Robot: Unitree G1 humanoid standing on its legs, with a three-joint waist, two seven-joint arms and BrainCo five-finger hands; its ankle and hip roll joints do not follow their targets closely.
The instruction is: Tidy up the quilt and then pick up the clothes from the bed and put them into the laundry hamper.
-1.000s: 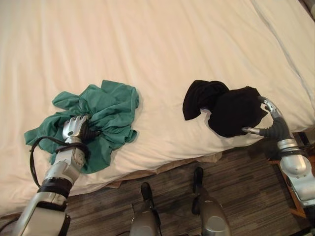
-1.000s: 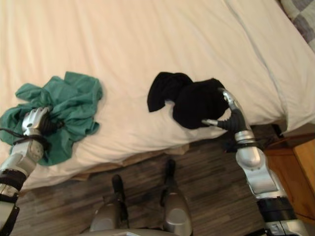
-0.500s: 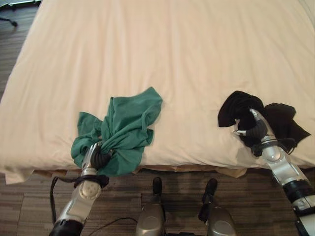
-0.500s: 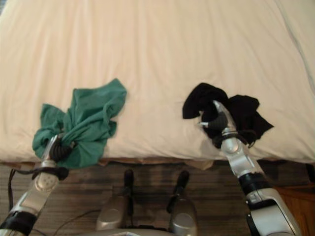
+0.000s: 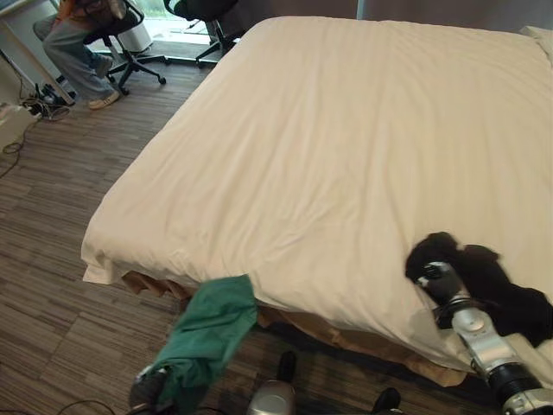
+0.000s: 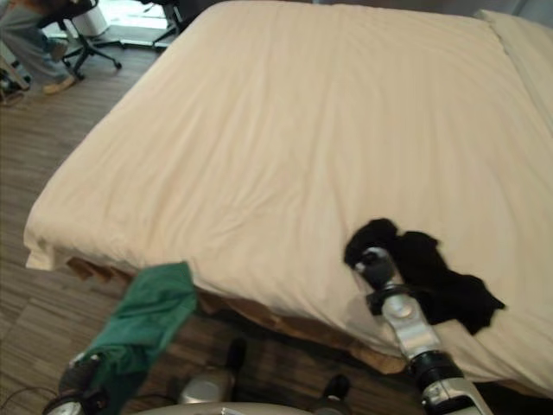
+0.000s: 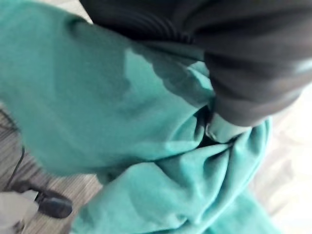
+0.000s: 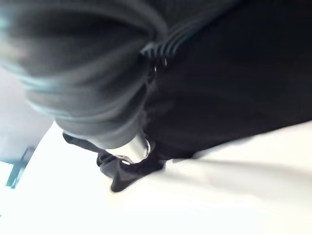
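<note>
Your left hand [image 5: 149, 391], low by the near edge of the bed [image 5: 346, 156], has its fingers curled round the green garment [image 5: 207, 333], which hangs off the bed's edge above the wooden floor [image 5: 52, 259]. Your right hand [image 5: 439, 281] is over the cream quilt [image 6: 285, 147] at the near right, fingers closing on the black garment [image 6: 432, 281], which lies bunched on the quilt there. The quilt lies smooth across the bed. A seated person [image 5: 73, 39] and an office chair [image 5: 130, 35] are at the far left.
</note>
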